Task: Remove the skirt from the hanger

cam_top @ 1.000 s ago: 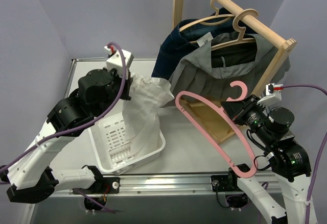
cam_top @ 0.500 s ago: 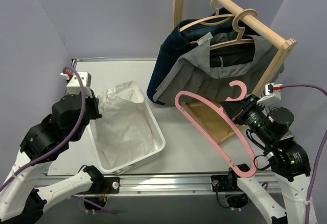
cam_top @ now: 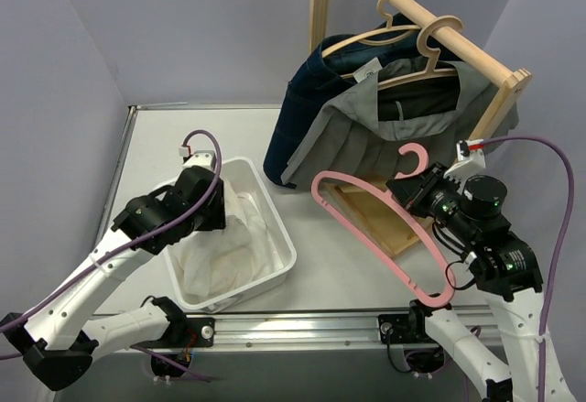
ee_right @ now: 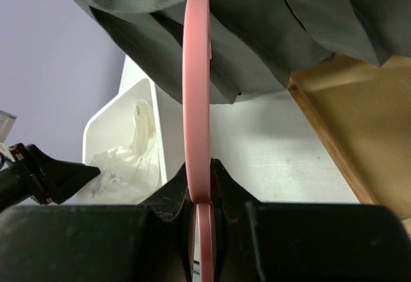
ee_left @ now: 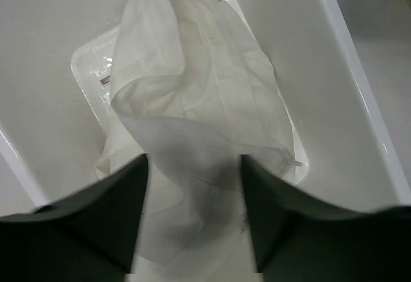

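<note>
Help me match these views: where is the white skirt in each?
Top external: white skirt crumpled in the white bin, lower left of centre.
Left wrist: fills the middle, lying in the bin.
Right wrist: lower left, left of the pink hanger.
Shared landmark: the bin's white rim.

Soft even light, blurred near edges

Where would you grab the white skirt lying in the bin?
Probably pinch the skirt by its raised middle fold, coming straight down from above: that ridge stands proud of the crumpled cloth, and the walls of the bin block a sideways approach.
</note>
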Action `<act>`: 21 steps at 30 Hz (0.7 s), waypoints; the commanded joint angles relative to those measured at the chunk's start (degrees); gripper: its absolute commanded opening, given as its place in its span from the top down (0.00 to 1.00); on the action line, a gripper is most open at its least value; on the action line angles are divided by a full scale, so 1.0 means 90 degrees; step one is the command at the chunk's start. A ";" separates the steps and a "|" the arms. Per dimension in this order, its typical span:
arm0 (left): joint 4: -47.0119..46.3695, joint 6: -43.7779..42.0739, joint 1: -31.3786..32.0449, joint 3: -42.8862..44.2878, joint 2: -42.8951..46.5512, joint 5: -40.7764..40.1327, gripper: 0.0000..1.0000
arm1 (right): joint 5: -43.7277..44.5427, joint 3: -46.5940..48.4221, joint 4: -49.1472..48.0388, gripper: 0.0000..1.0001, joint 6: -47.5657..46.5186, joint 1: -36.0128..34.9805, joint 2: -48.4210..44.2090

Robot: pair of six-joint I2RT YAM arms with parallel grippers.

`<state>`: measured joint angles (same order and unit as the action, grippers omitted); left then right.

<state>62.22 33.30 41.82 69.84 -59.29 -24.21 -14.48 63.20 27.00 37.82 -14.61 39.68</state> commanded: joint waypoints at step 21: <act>-0.1668 -0.2526 0.4911 0.3119 -0.1566 -0.0473 0.06 | 0.1540 -0.0899 -0.0248 1.00 0.1653 0.0022 0.0826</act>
<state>54.59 18.63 81.25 96.82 -72.38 -24.25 -7.27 56.07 24.21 43.22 -14.70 47.51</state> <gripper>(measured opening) 0.942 0.046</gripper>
